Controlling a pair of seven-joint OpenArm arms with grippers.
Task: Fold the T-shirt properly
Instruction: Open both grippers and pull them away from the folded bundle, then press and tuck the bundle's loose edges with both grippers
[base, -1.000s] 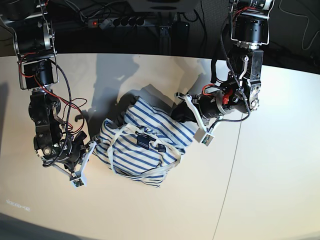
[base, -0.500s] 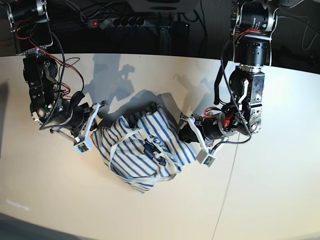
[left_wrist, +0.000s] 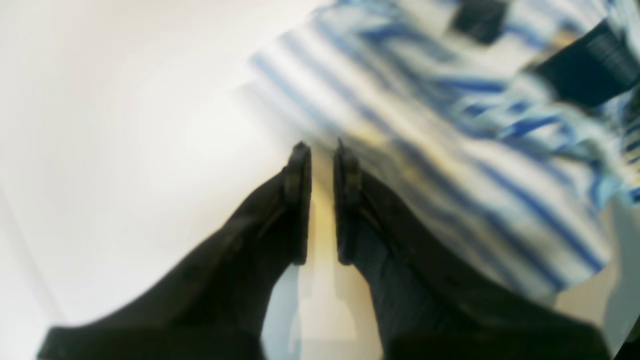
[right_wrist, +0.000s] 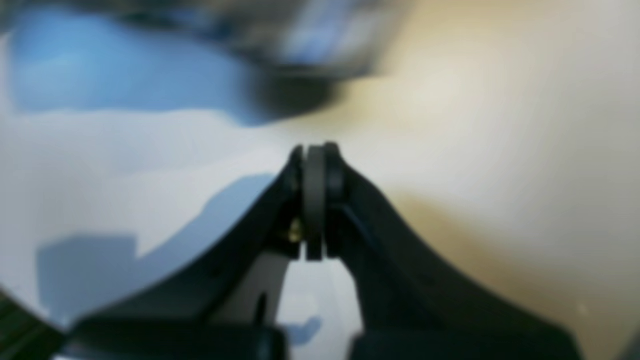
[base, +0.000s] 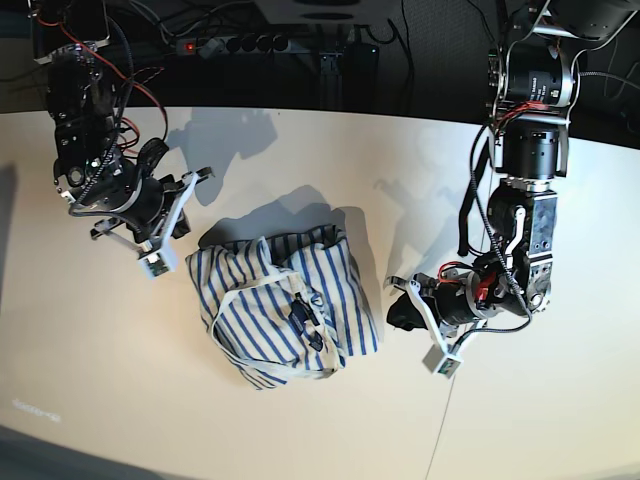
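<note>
Lying bunched in a loose heap on the table, the T-shirt sat between the two arms, touched by neither. The left gripper hung just beside its striped edge, jaws parted by a narrow gap and empty; the right gripper was clenched on nothing, well clear of the cloth. Soft, light and limp, it would likely sag wherever lifted, so a hem or shoulder edge looked the best hold.
</note>
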